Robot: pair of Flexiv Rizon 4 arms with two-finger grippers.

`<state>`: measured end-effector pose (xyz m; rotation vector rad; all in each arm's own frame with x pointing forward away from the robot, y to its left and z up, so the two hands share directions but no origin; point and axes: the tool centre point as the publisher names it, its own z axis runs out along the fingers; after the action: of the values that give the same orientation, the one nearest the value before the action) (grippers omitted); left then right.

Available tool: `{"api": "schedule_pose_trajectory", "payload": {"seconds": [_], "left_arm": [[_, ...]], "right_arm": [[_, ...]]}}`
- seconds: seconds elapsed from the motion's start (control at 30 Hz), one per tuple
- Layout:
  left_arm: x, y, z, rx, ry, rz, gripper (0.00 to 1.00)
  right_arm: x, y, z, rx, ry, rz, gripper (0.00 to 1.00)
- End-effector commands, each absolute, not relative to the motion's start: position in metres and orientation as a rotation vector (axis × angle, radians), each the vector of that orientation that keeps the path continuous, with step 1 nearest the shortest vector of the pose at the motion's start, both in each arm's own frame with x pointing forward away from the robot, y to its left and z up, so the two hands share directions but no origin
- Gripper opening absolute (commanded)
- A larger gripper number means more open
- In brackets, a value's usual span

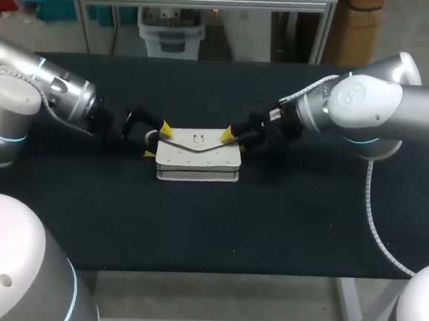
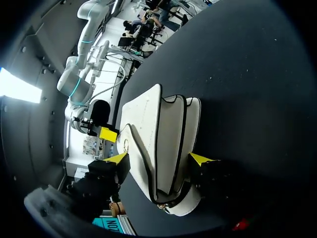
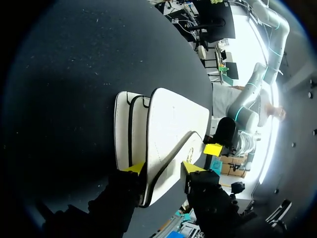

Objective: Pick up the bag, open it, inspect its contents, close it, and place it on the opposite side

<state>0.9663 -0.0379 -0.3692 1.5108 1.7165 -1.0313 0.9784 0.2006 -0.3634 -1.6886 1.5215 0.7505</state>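
The head camera looked down from above and behind onto the table (image 1: 194, 226). The two wrist cameras sat close to the white bag (image 1: 198, 158), at its 9 and 3 o'clock, facing each other. All three views shared it.

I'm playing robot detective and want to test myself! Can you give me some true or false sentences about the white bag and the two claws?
1. The bag is white. True.
2. It hangs over an edge. False: it lies near the middle of the black table.
3. The left claw is at one end of the bag and the right claw is at the other. True.
4. The bag's flap stands wide open. False: it lies folded down over the bag.
5. The claws' fingertips are red. False: they are yellow.
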Motion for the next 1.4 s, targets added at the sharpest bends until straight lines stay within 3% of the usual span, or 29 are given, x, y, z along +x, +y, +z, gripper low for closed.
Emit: {"api": "schedule_pose_trajectory", "payload": {"seconds": [0.03, 0.07, 0.1, 0.3, 0.33, 0.37, 0.4, 0.43, 0.47, 1.4], "left_arm": [[0.971, -0.046, -0.366, 1.546, 1.718, -1.028, 0.00], [0.971, -0.047, -0.366, 1.554, 1.720, -1.022, 0.00], [0.970, -0.048, -0.366, 1.557, 1.728, -1.007, 0.00], [0.963, -0.046, -0.364, 1.581, 1.758, -0.951, 0.00], [0.962, -0.046, -0.363, 1.576, 1.767, -0.934, 0.24], [0.961, -0.045, -0.363, 1.574, 1.774, -0.918, 0.64], [0.960, -0.044, -0.362, 1.580, 1.782, -0.902, 0.97], [0.959, -0.043, -0.361, 1.577, 1.789, -0.889, 1.00], [0.958, -0.041, -0.361, 1.580, 1.790, -0.881, 1.00], [0.931, -0.028, -0.329, 1.713, 1.850, -0.748, 1.00]], "right_arm": [[0.977, 0.204, -0.359, -1.694, 1.523, 0.744, 0.31], [0.977, 0.205, -0.359, -1.695, 1.523, 0.742, 0.12], [0.977, 0.205, -0.358, -1.699, 1.525, 0.736, 0.00], [0.977, 0.203, -0.358, -1.705, 1.530, 0.730, 0.00], [0.977, 0.202, -0.358, -1.705, 1.533, 0.731, 0.00], [0.978, 0.202, -0.359, -1.703, 1.536, 0.733, 0.14], [0.978, 0.201, -0.359, -1.701, 1.539, 0.736, 0.30], [0.978, 0.200, -0.360, -1.701, 1.546, 0.738, 0.49], [0.978, 0.200, -0.360, -1.703, 1.548, 0.740, 1.00], [0.980, 0.167, -0.333, -1.786, 1.723, 0.678, 1.00]]}}
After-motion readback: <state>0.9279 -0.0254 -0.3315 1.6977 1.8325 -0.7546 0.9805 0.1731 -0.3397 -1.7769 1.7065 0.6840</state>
